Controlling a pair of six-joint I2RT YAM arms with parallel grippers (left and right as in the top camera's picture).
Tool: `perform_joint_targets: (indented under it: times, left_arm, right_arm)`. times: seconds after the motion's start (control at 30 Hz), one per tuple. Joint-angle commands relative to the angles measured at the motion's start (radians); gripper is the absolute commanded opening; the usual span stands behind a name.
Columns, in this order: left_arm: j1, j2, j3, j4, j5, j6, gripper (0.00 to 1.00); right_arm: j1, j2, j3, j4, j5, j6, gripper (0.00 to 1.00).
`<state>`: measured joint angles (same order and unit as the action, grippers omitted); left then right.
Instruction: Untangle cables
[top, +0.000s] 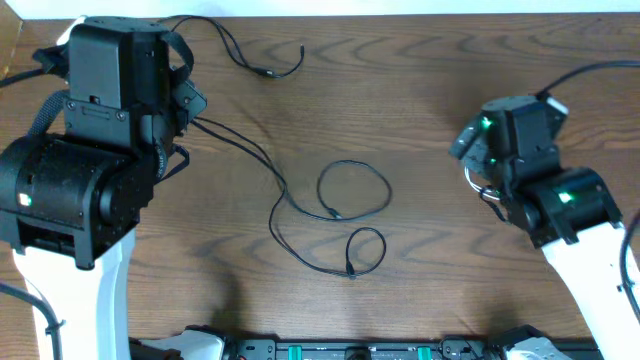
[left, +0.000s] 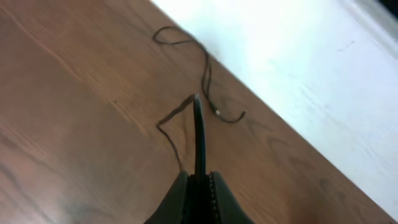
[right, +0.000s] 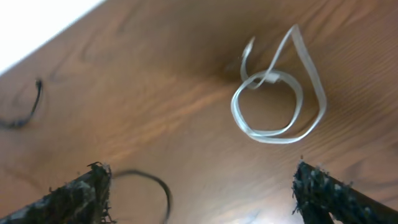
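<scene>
The left gripper (left: 199, 182) is seen closed tight, and a black cable (left: 199, 134) is pinched between its fingers. From the jaws the cable is carried straight ahead. Just past that stretch it is bent back sharply and left hanging in the air, returning toward the gripper. Farther ahead of the closed fingers, a second black cable (left: 205, 70) is found lying loose. Its small plug end is rested near the table's far edge, beyond which a pale surface (left: 298, 56) is seen. In the overhead view the black cable (top: 333, 213) is traced away from the left gripper to the middle of the table, where two loose loops are formed, well apart from both grippers.

The right gripper (right: 200, 171) is held wide open, and nothing is gripped by it. Close beside one finger (right: 87, 193) a curved stretch of black cable is glimpsed. Which of the two black cables it belongs to cannot be told with certainty in this blurred view. Farther ahead of the open fingers, and apart from both, the white cable (right: 268, 78) is laid on the table. It is gathered there in a small coil with a larger loop drawn round one side.
</scene>
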<state>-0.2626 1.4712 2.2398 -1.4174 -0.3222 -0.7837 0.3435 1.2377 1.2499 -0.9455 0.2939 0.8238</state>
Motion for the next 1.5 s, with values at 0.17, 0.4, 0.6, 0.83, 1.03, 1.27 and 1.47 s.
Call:
perform_joint_targets:
  times: [0.17,0.4,0.6,0.83,1.03,1.27,1.47]
  left_arm:
    - [0.005,0.027,0.003,0.185,0.353,0.302,0.07]
    - [0.005,0.13,0.003,0.338,0.32,0.462,0.08]
    - [0.051,0.232,0.003,0.392,0.114,0.461,0.08]
    - [0.372,0.39,0.003,0.387,0.101,0.296,0.13]
    - [0.563,0.505,0.003,0.383,0.103,0.286,0.61]
    - [0.646,0.624,0.003,0.234,0.438,0.27,0.65]
    - [0.597,0.695,0.003,0.158,0.472,0.371,0.72]
  right_arm:
    - [0.013,0.044,0.006,0.004,-0.152,-0.048,0.93]
    - [0.025,0.045,0.006,0.011,-0.195,-0.048,0.94]
    - [0.04,0.045,0.005,0.007,-0.227,-0.102,0.93]
    - [0.056,0.045,0.005,-0.037,-0.225,-0.109,0.91]
    - [0.06,0.045,0.005,-0.026,-0.225,-0.122,0.91]
    - [0.06,0.045,0.005,-0.012,-0.226,-0.122,0.93]
    - [0.078,0.059,0.005,-0.009,-0.226,-0.122,0.93]
